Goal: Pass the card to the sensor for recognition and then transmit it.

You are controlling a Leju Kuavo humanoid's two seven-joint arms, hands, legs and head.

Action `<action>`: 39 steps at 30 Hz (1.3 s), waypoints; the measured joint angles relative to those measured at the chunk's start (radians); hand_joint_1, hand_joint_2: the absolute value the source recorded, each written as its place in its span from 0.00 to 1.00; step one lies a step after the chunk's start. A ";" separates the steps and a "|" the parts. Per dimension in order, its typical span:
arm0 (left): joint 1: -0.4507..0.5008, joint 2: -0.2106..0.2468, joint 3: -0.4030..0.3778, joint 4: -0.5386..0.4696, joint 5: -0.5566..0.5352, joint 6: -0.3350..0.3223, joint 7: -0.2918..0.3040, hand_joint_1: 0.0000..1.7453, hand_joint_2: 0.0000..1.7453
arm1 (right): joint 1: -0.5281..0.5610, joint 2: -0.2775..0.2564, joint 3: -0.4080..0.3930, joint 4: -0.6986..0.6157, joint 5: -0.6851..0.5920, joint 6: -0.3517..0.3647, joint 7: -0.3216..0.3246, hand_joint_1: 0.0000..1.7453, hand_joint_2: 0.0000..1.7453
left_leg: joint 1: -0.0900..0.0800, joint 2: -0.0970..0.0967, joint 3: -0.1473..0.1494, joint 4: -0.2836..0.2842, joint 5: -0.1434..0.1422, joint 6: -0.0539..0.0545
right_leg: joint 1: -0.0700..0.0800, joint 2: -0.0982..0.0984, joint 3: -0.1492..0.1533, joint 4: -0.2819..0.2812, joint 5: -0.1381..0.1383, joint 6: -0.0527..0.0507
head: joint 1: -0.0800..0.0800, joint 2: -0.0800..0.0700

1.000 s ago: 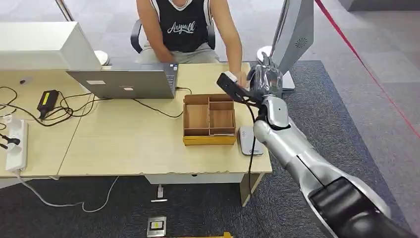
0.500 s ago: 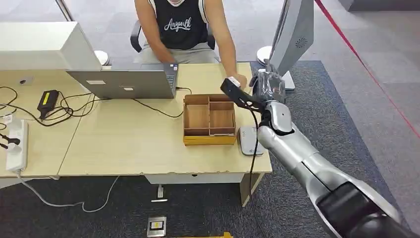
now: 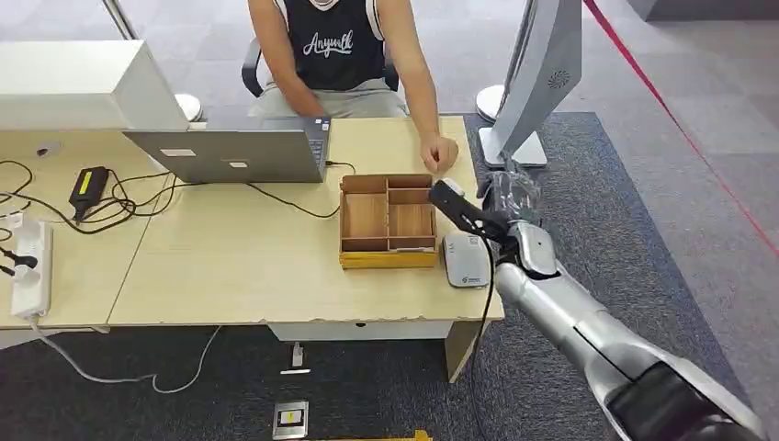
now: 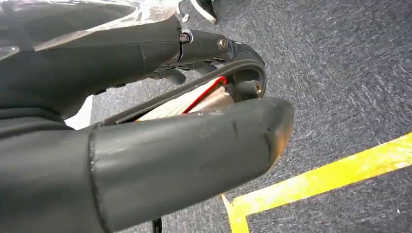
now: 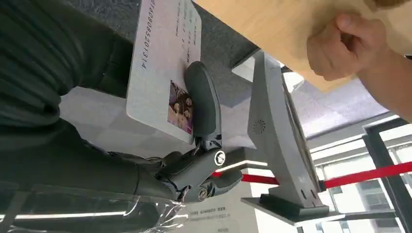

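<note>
Our right hand [image 5: 145,145] pinches the card [image 5: 163,63] above the table edge beside the grey sensor [image 3: 465,260]; our left hand [image 4: 145,136] looks open, its contents unclear to us

White photo card [image 5: 165,73] pinched in right hand [image 5: 97,145], grey sensor [image 3: 466,260] on desk edge

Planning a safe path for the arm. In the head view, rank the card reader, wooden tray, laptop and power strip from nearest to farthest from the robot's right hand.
From the right hand, which holds a card:
1. Card reader, on the table's right edge, just below the hand.
2. Wooden tray, beside the reader, toward the table's middle.
3. Laptop, at the far edge, in front of the person.
4. Power strip, at the table's left end.
</note>
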 joint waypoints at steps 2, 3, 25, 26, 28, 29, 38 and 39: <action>0.000 0.000 0.000 0.000 0.000 0.000 0.002 0.00 0.00 | 0.005 -0.003 0.004 0.001 -0.002 -0.002 -0.003 1.00 1.00 | 0.000 0.000 0.000 0.000 0.000 0.000 | 0.000 0.000 0.000 0.000 0.000 0.000 | 0.000 0.000; 0.000 0.000 0.001 0.000 0.000 0.000 0.002 0.00 0.00 | 0.006 -0.005 0.006 0.002 -0.003 -0.002 -0.005 1.00 1.00 | 0.000 0.000 0.000 0.000 0.000 0.000 | 0.000 0.000 0.000 0.000 0.000 0.000 | 0.000 0.000; 0.008 0.002 0.004 0.000 0.015 0.013 0.002 0.00 0.00 | 0.034 0.030 0.065 0.114 -0.092 0.004 -0.091 1.00 1.00 | 0.000 0.000 0.000 0.000 0.000 0.000 | 0.000 0.000 0.000 0.000 0.000 0.000 | 0.000 0.000; 0.008 0.002 0.004 0.000 0.016 0.014 0.002 0.00 0.00 | 0.034 0.032 0.067 0.118 -0.093 0.005 -0.093 1.00 1.00 | 0.000 0.000 0.000 0.000 0.000 0.000 | 0.000 0.000 0.000 0.000 0.000 0.000 | 0.000 0.000; 0.008 0.002 0.004 0.000 0.018 0.016 -0.002 0.00 0.00 | 0.034 0.035 0.072 0.128 -0.096 0.010 -0.097 1.00 1.00 | 0.000 0.000 0.000 0.000 0.000 0.000 | 0.000 0.000 0.000 0.000 0.000 0.000 | 0.000 0.000; 0.008 0.002 0.005 0.000 0.019 0.016 -0.002 0.00 0.00 | 0.035 0.037 0.074 0.133 -0.098 0.013 -0.098 1.00 1.00 | 0.000 0.000 0.000 0.000 0.000 0.000 | 0.000 0.000 0.000 0.000 0.000 0.000 | 0.000 0.000; 0.008 0.003 0.005 0.000 0.021 0.016 -0.002 0.00 0.00 | 0.044 0.052 0.088 0.184 -0.122 0.017 -0.118 1.00 1.00 | 0.000 0.000 0.000 0.000 0.000 0.000 | 0.000 0.000 0.000 0.000 0.000 0.000 | 0.000 0.000; 0.008 0.003 0.005 0.000 0.021 0.016 -0.002 0.00 0.00 | 0.044 0.052 0.088 0.184 -0.122 0.017 -0.118 1.00 1.00 | 0.000 0.000 0.000 0.000 0.000 0.000 | 0.000 0.000 0.000 0.000 0.000 0.000 | 0.000 0.000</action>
